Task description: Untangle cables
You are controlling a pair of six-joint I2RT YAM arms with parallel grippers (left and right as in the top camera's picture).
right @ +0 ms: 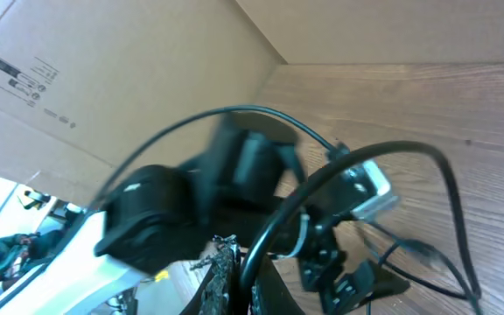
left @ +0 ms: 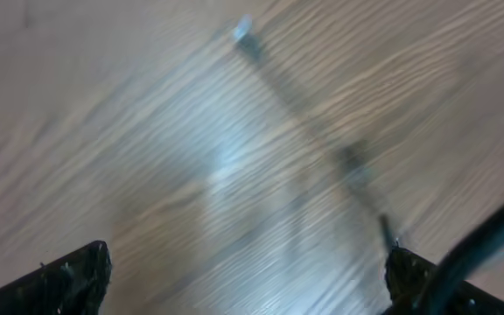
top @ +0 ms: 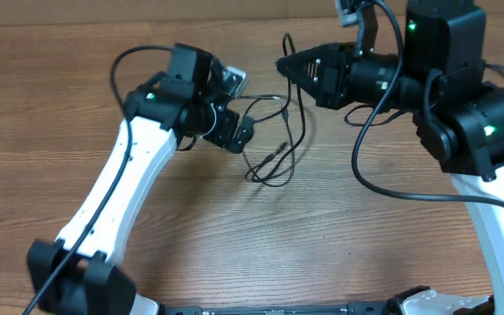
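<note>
1. From overhead, the cables (top: 274, 157) lie in loose loops on the worktop (top: 191, 236) between my hands, their long axis running far side to near.
2. My right hand (top: 281, 64), pressed together, pinches one strand at the far end.
3. My left hand (top: 243, 127) stands spread wide beside the loops.
4. Only my left wrist view shows a blurred strand slanting across the wood; only my right wrist and overhead views show the cardboard box (right: 103, 87).
</note>
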